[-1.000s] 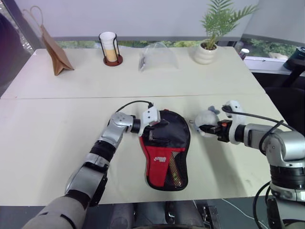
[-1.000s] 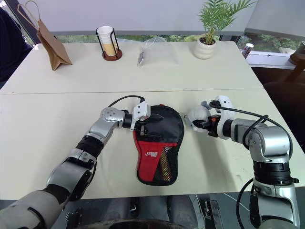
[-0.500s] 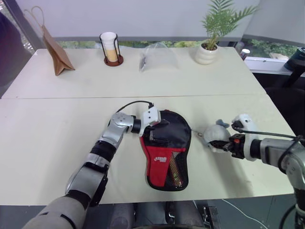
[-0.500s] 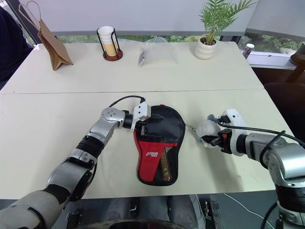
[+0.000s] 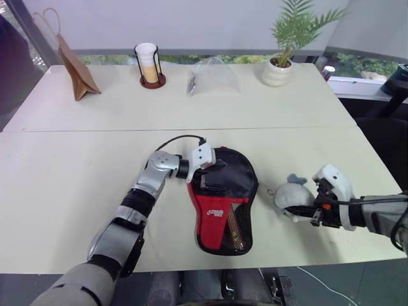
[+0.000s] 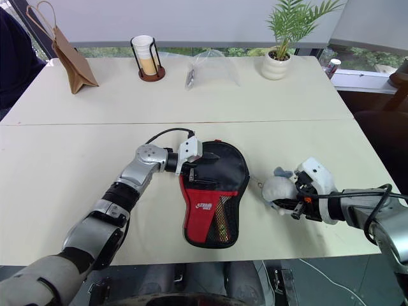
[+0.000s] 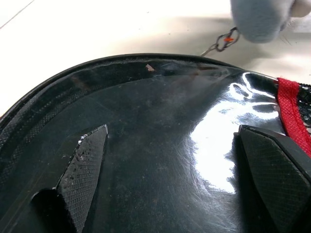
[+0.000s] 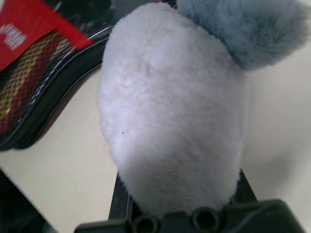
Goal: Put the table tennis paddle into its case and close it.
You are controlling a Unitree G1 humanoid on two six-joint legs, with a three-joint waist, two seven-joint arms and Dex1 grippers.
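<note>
Here we have the case [image 5: 223, 201] lying flat near the front edge of the table [image 5: 76, 166], round end away from us, and we judge it light and floppy: glossy black fabric on the head, a red panel and mesh pocket lower down, all likely to slide or buckle unless pinned. Our left gripper [image 5: 209, 177] does that job, its jaws spread wide and pressed flat on the shiny head of the case. The paddle [image 5: 233, 224] sits inside, its striped handle showing through the mesh; it looks stiff and gives the pouch its shape. The pompom [image 5: 292, 196] is soft and squashy, a poor handle in itself, yet our right gripper [image 6: 298, 207] has its narrow jaws pinched on it, to the right of the case, with the thin chain running back to the rim. A white logo marks the red panel, but we cannot read it.
</note>
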